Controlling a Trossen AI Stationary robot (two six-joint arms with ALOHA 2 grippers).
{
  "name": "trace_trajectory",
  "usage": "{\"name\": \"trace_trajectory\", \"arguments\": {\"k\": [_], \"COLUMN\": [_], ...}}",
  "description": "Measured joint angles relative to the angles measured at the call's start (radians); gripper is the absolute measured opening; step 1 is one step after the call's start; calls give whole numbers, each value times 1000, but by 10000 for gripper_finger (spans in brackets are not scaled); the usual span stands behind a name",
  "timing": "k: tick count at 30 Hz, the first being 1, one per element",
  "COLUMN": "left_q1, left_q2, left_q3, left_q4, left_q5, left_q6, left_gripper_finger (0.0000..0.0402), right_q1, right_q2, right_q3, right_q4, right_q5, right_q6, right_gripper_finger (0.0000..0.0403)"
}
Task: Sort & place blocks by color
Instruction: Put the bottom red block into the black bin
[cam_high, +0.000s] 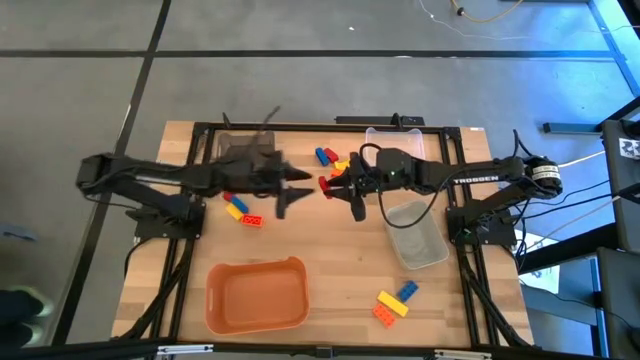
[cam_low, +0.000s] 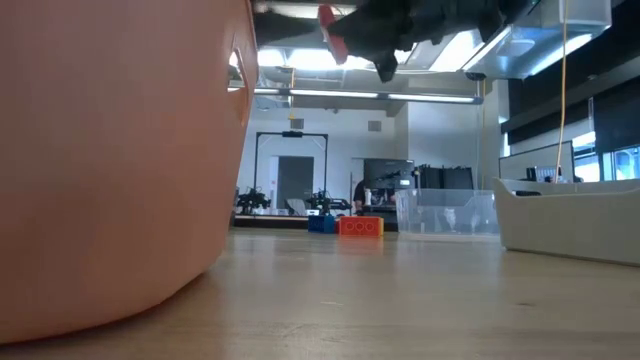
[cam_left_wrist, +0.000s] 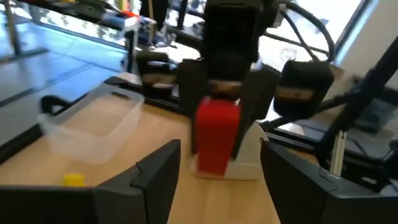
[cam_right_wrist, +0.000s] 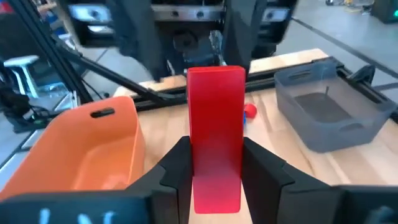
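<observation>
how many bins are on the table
4: orange bin at the front, dark bin at the back under the left arm, clear bin on the right. A further clear one sits behind the right arm.

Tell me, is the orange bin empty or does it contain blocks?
Empty: the orange bin shows only its bare floor from above, with no block inside.

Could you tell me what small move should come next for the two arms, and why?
Probably the left gripper should move in and take the block: its fingers are open and the red block sits clamped in the right gripper, so the handover looks about to happen.
</observation>
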Motion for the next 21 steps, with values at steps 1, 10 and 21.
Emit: {"name": "trace_trajectory", "arguments": {"k": [1,10,21], "left_q1": [0,-4,2], "left_q2": [38,179,111], "left_q3": [40,191,193], "left_q4": [0,-46,-123], "left_q5": [13,29,20], "left_q6": [8,7,58], "left_gripper_finger": [215,213,212], "right_q1": [-4,-10,-23], "right_q2": [0,-7,-23], "right_q3": [0,0,1], "right_q4": [5,21,65], "right_q5": [-20,-110,-34], "right_q6": [-17,-69,-19], "right_gripper_finger": [103,103,103]}}
